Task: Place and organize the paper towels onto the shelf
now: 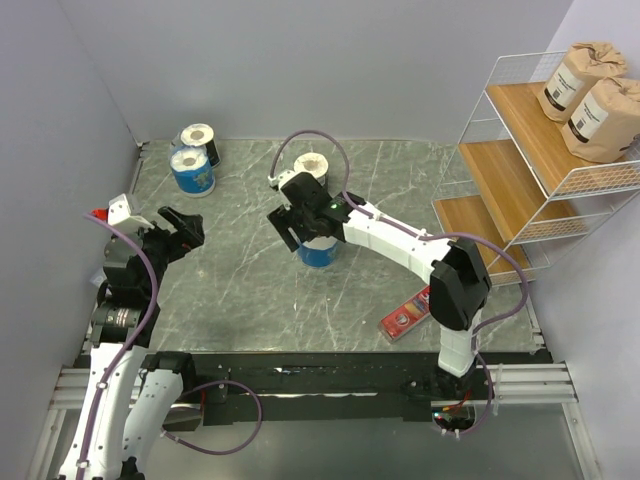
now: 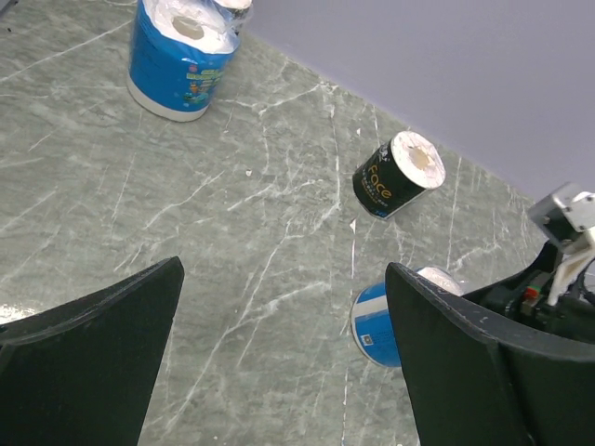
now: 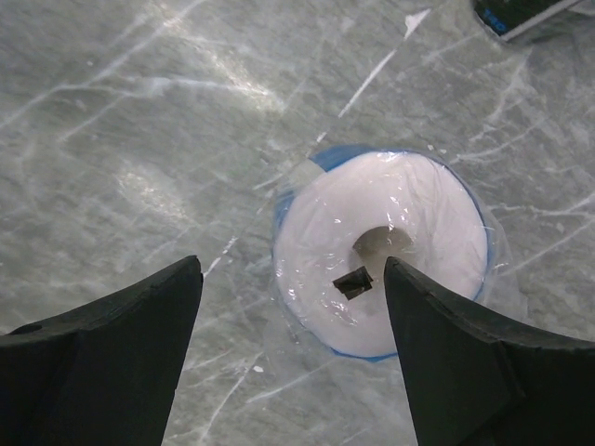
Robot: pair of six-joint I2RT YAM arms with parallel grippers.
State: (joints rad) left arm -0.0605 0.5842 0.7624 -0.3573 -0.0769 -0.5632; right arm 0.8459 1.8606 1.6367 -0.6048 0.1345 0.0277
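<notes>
The right fingers (image 3: 102, 372) are spread apart above a blue roll (image 3: 418, 214), which stands upright on the surface (image 1: 240, 300), left of the shelf (image 1: 500, 180). The left fingers (image 2: 84, 362) are also apart and hold nothing, farther left of the shelf. Two brown paper bags (image 1: 575, 80) sit on the shelf's top tier. A black roll (image 1: 312, 165), another blue roll (image 1: 192, 172) and a second black roll (image 1: 200, 138) are on the surface, left of the shelf.
</notes>
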